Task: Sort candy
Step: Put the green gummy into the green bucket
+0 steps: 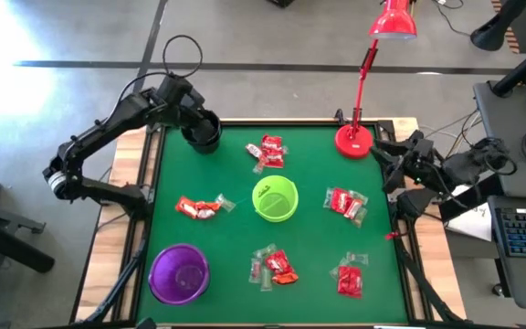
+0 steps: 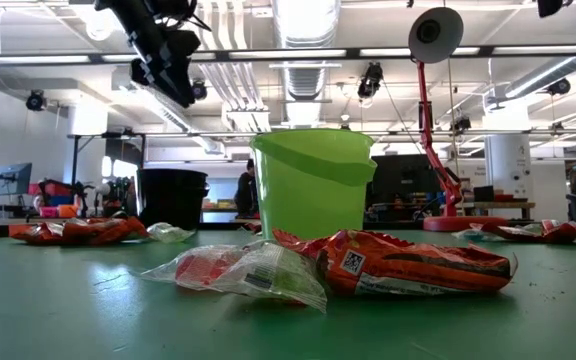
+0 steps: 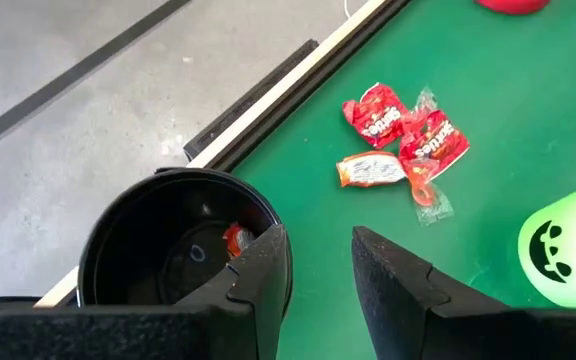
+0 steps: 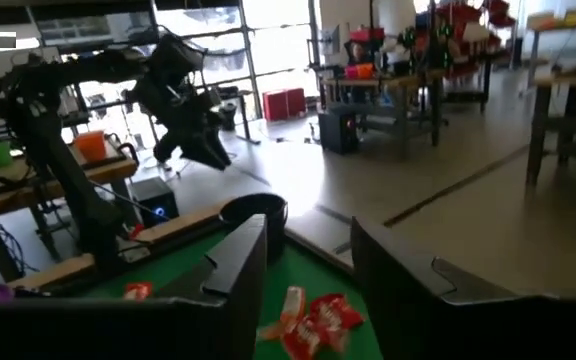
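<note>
The left gripper (image 1: 199, 122) hangs over the round black cup (image 1: 203, 133) at the upper left of the green table (image 1: 313, 283), fingers (image 3: 264, 272) spread and holding nothing. One red candy (image 3: 236, 239) lies inside that cup. The right gripper (image 1: 383, 157) moves at the right edge, fingers apart. More small wrapped candy (image 1: 268, 152) lies scattered around the light green plastic cup (image 1: 275, 198) and the purple cup (image 1: 179, 272).

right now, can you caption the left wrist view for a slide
Left tool open above the black cup, one red candy inside; more wrapped candy on the green table.
</note>
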